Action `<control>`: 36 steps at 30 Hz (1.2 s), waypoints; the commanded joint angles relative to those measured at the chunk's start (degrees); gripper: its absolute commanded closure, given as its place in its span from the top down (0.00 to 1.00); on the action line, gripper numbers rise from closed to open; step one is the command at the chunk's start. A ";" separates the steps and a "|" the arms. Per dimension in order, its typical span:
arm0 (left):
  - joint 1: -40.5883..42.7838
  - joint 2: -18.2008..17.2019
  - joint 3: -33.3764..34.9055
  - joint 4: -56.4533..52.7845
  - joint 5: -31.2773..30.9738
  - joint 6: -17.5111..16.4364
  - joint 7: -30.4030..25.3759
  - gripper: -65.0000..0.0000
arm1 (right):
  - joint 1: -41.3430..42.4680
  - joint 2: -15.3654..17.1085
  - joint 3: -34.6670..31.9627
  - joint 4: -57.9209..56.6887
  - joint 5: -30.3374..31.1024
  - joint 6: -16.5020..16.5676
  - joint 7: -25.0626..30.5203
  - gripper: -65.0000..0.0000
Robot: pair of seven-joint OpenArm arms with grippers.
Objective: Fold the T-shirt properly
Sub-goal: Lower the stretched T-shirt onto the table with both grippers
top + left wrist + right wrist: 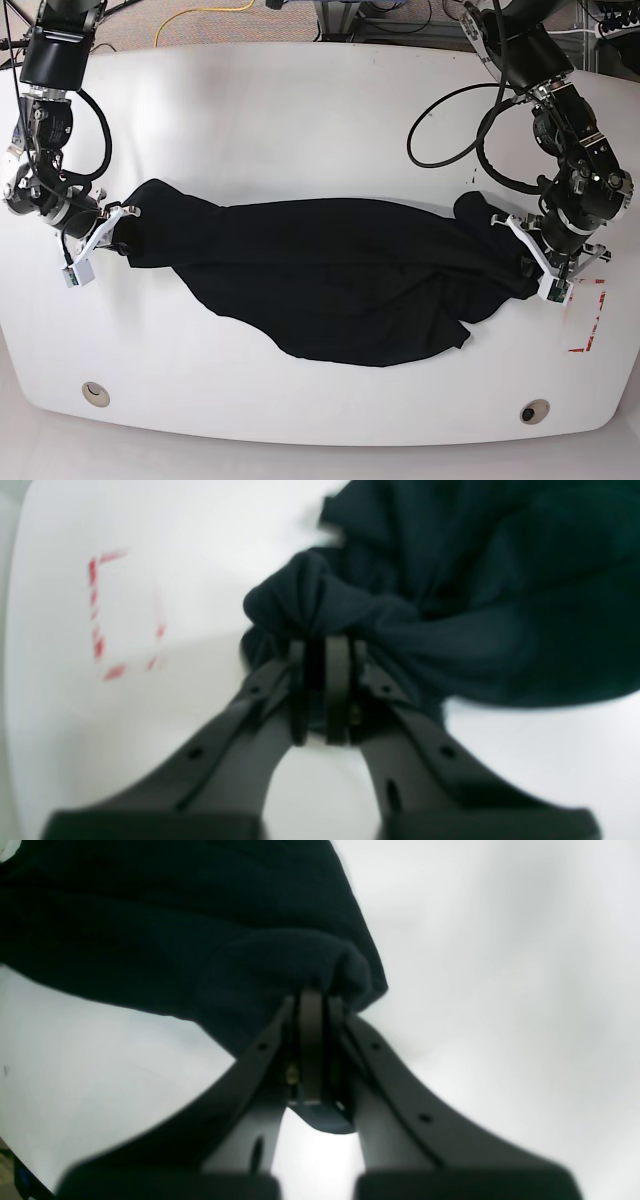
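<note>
two grippers have the t-shirt (330,280) strung out between them across the middle of the white table (320,110). the right gripper (312,1000) is clamped tight on a bunched end of cloth. the left gripper (320,647) has fabric gathered at its tips, but whether it's truly pinching or letting go, i cannot tell. that's the worry: if that side slips, the stretched cloth sags back into a heap and the spread is lost. pull too hard and the twist running through the middle only tightens. the shirt's long axis runs side to side, arm to arm, belly drooping toward the near edge, one end near the red dashed marks (590,320).
</note>
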 commanded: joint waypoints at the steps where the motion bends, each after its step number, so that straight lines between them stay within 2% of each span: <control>1: -0.81 -0.78 0.10 1.24 -1.09 -0.06 -0.86 0.20 | 1.56 1.35 0.38 -0.22 1.02 0.08 1.13 0.00; 5: -1.15 -0.95 0.06 1.43 -1.10 -0.06 0.38 0.29 | 1.92 1.40 0.37 -0.82 0.88 0.07 1.11 0.00; 7: -2.19 -0.63 -0.33 0.80 -1.31 -0.06 1.65 0.39 | 1.49 1.47 0.48 -0.02 1.20 0.34 1.65 0.00; 11: -2.74 -0.63 -0.31 0.75 -1.17 -0.06 3.19 0.45 | 1.21 1.54 0.65 0.38 1.30 0.28 1.60 0.00; 15: -2.67 -0.66 -0.14 0.74 -1.08 -0.06 3.81 0.46 | 0.60 1.46 0.69 0.58 1.28 0.32 1.54 0.00; 25: -1.52 -0.74 1.40 0.60 -0.54 -0.06 2.93 0.39 | -2.75 0.91 0.61 2.89 1.09 0.16 1.56 0.01; 33: -1.31 -3.08 2.44 0.38 -0.89 -0.06 2.68 0.16 | -2.07 0.73 0.68 2.69 1.16 0.24 1.73 0.00; 36: -1.64 -3.30 2.41 0.27 -0.84 -0.06 2.86 0.15 | -2.11 0.74 0.59 2.68 1.13 0.21 1.64 0.00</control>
